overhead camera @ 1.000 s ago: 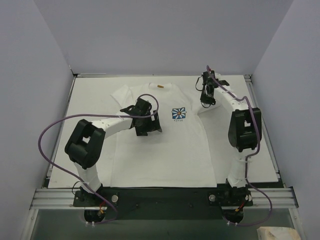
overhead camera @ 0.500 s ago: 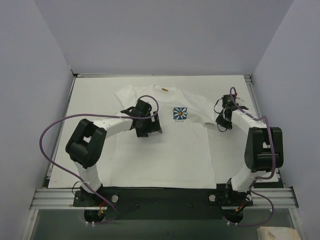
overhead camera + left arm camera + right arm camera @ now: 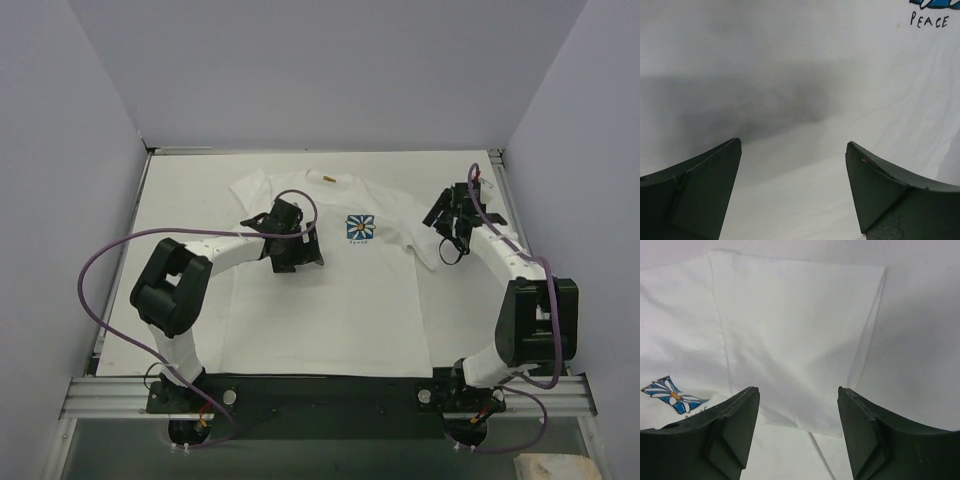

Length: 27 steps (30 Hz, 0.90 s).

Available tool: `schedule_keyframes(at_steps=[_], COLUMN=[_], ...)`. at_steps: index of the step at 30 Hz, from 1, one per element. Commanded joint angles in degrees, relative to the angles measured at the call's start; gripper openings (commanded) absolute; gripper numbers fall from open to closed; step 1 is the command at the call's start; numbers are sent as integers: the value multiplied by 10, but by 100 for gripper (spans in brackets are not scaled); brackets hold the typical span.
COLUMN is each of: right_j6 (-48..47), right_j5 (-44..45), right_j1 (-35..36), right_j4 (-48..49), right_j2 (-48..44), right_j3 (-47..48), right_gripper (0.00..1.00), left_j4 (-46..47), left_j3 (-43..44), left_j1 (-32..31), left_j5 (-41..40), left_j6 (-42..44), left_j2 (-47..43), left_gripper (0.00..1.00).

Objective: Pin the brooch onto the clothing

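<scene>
The clothing, a white T-shirt point(image 3: 330, 300), lies flat on the table with its blue daisy print point(image 3: 359, 228) on the chest. My left gripper point(image 3: 310, 253) hovers open just left of the print; the left wrist view shows its fingers point(image 3: 705, 185) wide apart over bare cloth point(image 3: 815, 75), with the word "PEACE" point(image 3: 929, 21) ahead. Over the shirt's right sleeve point(image 3: 790, 315), my right gripper point(image 3: 441, 222) is open with nothing between its fingers point(image 3: 735, 430). The daisy print point(image 3: 674, 396) lies to its left. The brooch is not recognisable in any view.
A tiny orange-tan speck point(image 3: 327, 179) sits at the shirt's collar, too small to identify. The white table mat point(image 3: 190, 190) is bordered by grey walls on three sides, and a metal rail point(image 3: 330, 395) runs along the near edge by the arm bases.
My right gripper swung from over the right sleeve further out to the right, drawing the shirt slightly right and spreading the sleeve, then opened and let go. The left arm stayed still.
</scene>
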Motion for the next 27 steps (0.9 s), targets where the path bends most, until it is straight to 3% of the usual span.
schedule_keyframes(at_steps=[1, 3, 10, 20, 27], right_j6=[-29, -32, -45, -52, -24], right_j5=[-11, -23, -68, -70, -92], right_j1=[3, 5, 18, 28, 15], right_j4=[21, 4, -51, -144, -176], right_j2=[52, 108, 265, 431, 494], right_j3=[81, 116, 268, 454, 553], right_gripper=[62, 56, 1, 0, 0], left_j4=[20, 10, -1, -27, -51], left_j3=[31, 56, 132, 310, 431], left_j1=[11, 25, 87, 116, 115], left_j5=[-10, -8, 5, 44, 45], left_j6=[26, 40, 80, 96, 98], left_j2=[-34, -30, -3, 124, 209], left_gripper=[94, 92, 77, 76, 72])
